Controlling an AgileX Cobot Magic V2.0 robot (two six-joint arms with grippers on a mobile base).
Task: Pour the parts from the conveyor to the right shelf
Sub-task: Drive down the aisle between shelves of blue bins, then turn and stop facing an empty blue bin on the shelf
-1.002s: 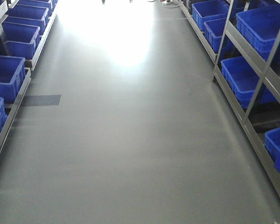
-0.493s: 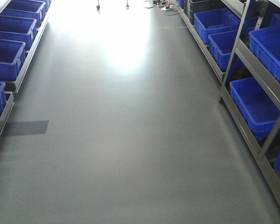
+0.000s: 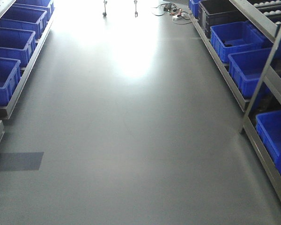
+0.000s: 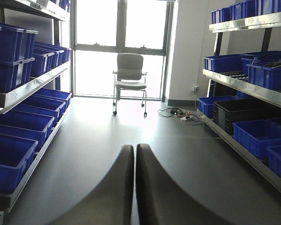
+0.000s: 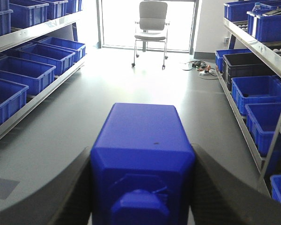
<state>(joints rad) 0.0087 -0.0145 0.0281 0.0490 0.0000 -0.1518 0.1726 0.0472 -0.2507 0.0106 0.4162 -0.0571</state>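
- R gripper (image 5: 143, 161): jaws spread wide and clamped on the blue block (image 5: 143, 136). One dark finger (image 5: 79, 187) presses each side face. The block's round knob (image 5: 139, 206) points back toward the wrist.
- L gripper (image 4: 134, 150): fingers (image 4: 117, 187) pressed together along their length, nothing between them.
- So the block sits in the R claw, held above the grey aisle floor (image 5: 84, 108).
- The right shelf (image 5: 255, 44) stands ahead and to the R of that claw. Its lowest level carries blue bins (image 5: 255, 89) and one black bin (image 5: 241, 63).
- Wrist views only:
  - An office chair (image 4: 130, 75) stands straight ahead of both claws, by the window (image 4: 96, 44).
  - Cables (image 4: 180, 114) lie on the floor ahead-R.
  - The left rack (image 4: 33, 86) w/ more blue bins runs along the L.
- Front view only:
  - Neither claw shows.
  - It looks down on the floor, w/ a dark patch (image 3: 16, 161) low on the L.
  - White rollers (image 3: 271, 5) show on the shelf rail at top R.
- Vs 1 s and 0.5 s ago, front view:
  - The view has moved on down the aisle.
  - The dark patch has slid from mid-L toward the bottom.
  - The black bin and the chair's legs have come into view at the top.
  - Near bins on both sides have dropped out of frame.
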